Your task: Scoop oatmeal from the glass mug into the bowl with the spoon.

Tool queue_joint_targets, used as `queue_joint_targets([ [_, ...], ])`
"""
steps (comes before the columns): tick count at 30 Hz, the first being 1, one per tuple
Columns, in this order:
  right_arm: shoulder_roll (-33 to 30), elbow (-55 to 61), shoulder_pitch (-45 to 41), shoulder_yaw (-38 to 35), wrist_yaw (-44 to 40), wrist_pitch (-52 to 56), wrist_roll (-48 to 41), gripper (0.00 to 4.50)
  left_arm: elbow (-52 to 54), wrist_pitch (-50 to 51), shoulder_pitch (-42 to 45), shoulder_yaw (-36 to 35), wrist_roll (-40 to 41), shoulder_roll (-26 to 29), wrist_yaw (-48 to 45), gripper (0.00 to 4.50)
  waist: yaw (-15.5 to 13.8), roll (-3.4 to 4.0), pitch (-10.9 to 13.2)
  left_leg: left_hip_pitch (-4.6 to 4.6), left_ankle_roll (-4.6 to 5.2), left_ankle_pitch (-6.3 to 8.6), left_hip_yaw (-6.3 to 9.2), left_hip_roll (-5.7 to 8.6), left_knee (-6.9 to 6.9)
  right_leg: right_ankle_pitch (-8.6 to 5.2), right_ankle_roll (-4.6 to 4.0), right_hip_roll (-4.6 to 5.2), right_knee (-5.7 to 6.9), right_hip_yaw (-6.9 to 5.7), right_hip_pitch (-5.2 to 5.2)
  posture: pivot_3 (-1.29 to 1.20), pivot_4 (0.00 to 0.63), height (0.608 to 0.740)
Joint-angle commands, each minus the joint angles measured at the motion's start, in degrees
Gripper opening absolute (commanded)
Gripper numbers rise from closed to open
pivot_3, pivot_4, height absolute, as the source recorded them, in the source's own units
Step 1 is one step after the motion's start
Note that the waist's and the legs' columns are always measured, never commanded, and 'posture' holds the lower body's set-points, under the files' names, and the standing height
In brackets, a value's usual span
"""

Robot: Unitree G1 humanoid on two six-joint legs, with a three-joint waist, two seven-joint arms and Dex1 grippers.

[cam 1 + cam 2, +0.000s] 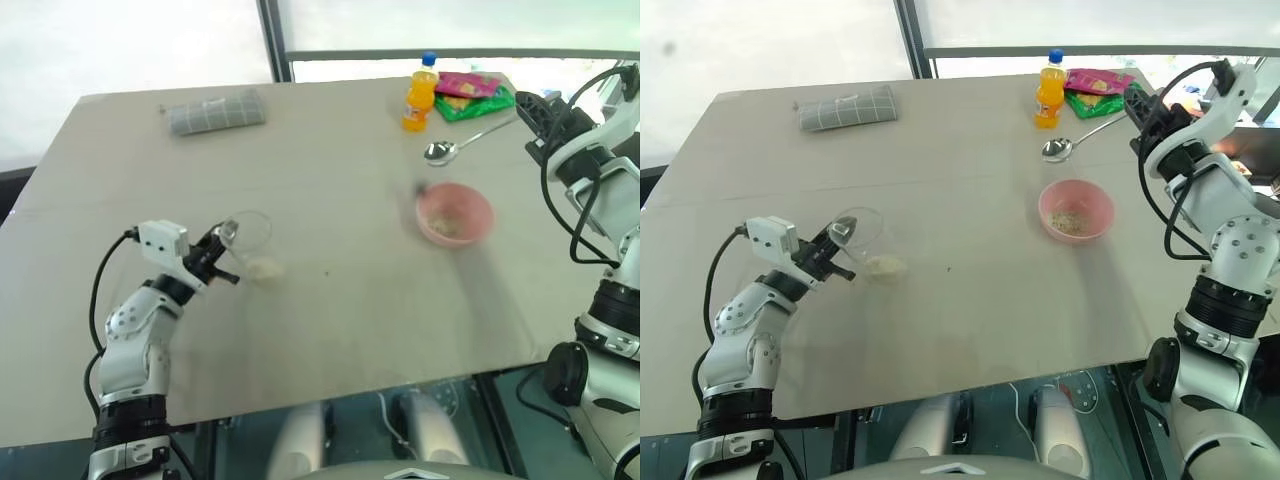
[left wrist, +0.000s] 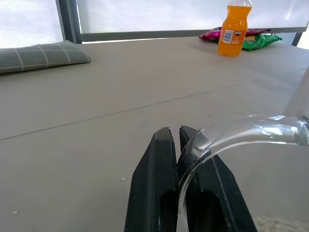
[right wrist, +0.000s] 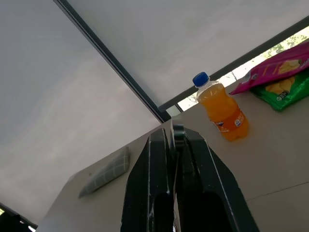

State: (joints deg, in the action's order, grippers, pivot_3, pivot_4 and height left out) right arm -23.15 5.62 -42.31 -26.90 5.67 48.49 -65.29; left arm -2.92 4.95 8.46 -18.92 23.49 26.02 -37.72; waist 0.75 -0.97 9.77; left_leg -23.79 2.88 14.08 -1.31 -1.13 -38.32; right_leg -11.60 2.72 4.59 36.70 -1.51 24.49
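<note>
My left gripper (image 1: pixel 835 262) has its two black fingers (image 2: pixel 159 193) pressed together, and in the left wrist view the clear handle of the glass mug (image 1: pixel 858 234) curves right across the tip of one finger, so the pinch looks to be on the mug's handle. The mug is held about upright, its mouth facing up. Inside it, at the bottom, lies a small pale heap of oatmeal (image 1: pixel 884 265), seen through the glass.

My right gripper (image 1: pixel 1137 108) is raised above the far right edge of the table, jaws shut tight on the thin handle of the spoon (image 1: pixel 452 146). The silver strip of the handle shows between the fingers in the right wrist view (image 3: pixel 176 140). The spoon's oval head hangs out toward the table's middle, empty as far as I can see, well apart from the mug.

Between the two, closer to the right arm, sits the pink bowl (image 1: pixel 1077 198) with a thin layer of flakes in its bottom. Further out stand an orange bottle (image 1: pixel 1047 92), two snack packets (image 1: pixel 470 96) beside it, and a grey checked cloth (image 1: pixel 846 108) at the far left.
</note>
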Motion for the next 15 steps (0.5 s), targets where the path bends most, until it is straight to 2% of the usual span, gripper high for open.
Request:
queue_joint_targets([
  [1,0.4,3.0,-3.5,1.1,-0.8,-0.8,-1.6,0.0,2.0,1.0,2.5,1.6,-0.7,-0.1,2.0,0.01,0.0,0.0,0.0,0.0,0.0,0.0,0.0,0.0,0.0,0.0,0.0,0.0,0.0,0.0,0.0,0.0,0.15,0.74],
  [7,2.4,3.8,-9.5,5.8,-3.0,0.9,-3.6,0.0,0.0,2.3,10.8,7.3,-3.9,-2.2,4.4,0.01,-0.2,0.01,0.0,-0.04,0.0,0.0,0.04,0.03,-0.02,0.0,0.0,-0.02,0.02,-0.04,0.0,0.0,0.15,0.74],
  [12,4.7,4.9,-13.0,10.5,-5.5,2.4,-4.3,0.0,-8.0,1.2,21.5,12.7,-7.2,-5.8,4.5,0.01,-0.3,-0.01,0.0,-0.12,0.0,0.0,0.03,0.24,-0.01,0.01,0.01,-0.01,0.01,-0.07,0.06,0.0,0.15,0.74],
  [15,4.7,6.7,-12.5,13.6,-7.8,3.2,-3.2,0.0,-13.4,-0.7,26.2,13.5,-7.3,-7.6,3.2,0.01,-0.1,-0.01,0.0,-0.14,0.0,0.0,0.03,0.25,0.0,0.01,0.02,-0.01,-0.02,-0.08,0.06,0.0,0.15,0.74],
])
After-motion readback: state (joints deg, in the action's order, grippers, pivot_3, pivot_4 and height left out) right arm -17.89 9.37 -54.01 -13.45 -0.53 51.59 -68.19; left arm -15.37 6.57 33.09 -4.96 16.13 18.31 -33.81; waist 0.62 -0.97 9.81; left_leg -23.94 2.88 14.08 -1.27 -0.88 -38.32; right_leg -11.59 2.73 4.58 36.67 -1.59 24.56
